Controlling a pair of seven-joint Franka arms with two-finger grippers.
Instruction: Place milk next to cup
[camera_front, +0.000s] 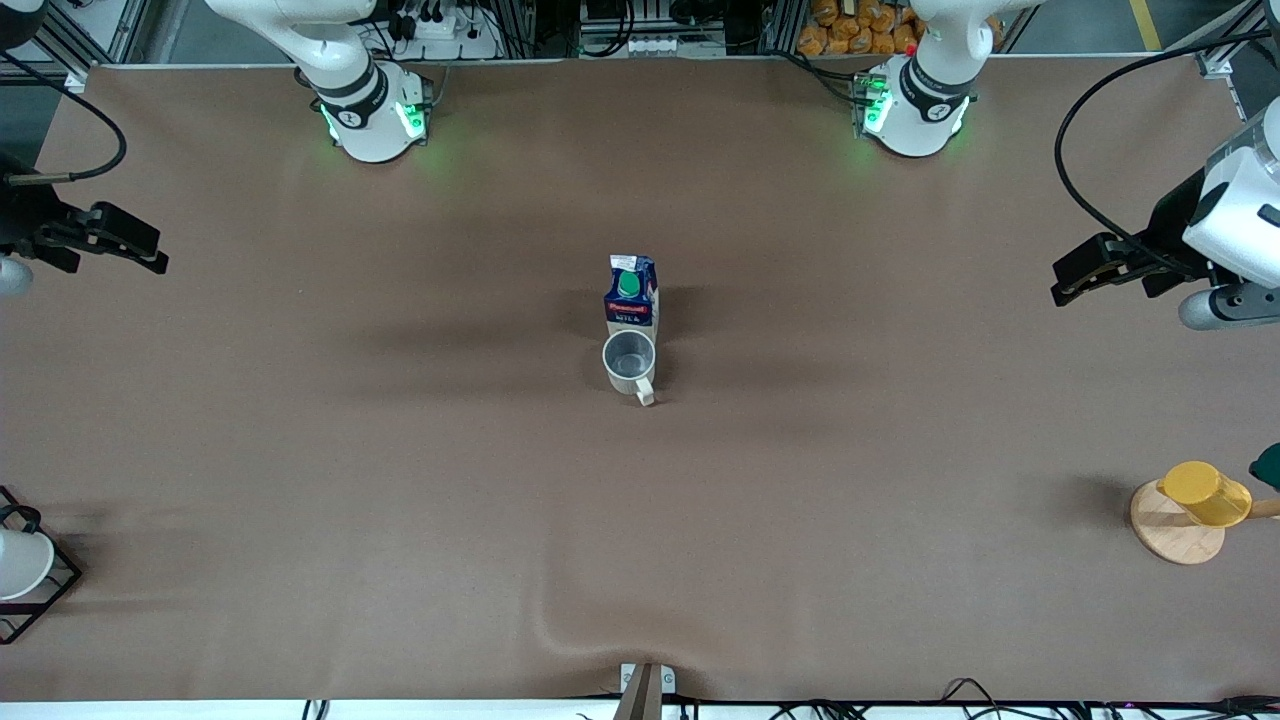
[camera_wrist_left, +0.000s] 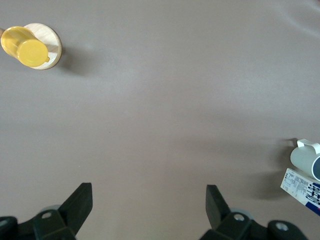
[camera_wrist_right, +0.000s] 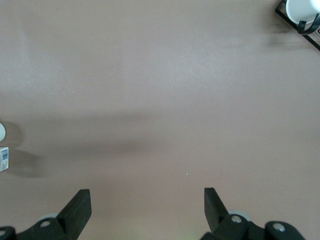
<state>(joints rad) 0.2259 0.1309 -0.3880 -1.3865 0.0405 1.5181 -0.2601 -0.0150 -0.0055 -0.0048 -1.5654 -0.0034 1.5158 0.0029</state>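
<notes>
Mid-table: milk (camera_front: 632, 298) upright, touching cup (camera_front: 630, 364), cup nearer the front camera. Grippers spread wide over bare table at either end: left (camera_front: 1062, 287), right (camera_front: 157, 255).
</notes>
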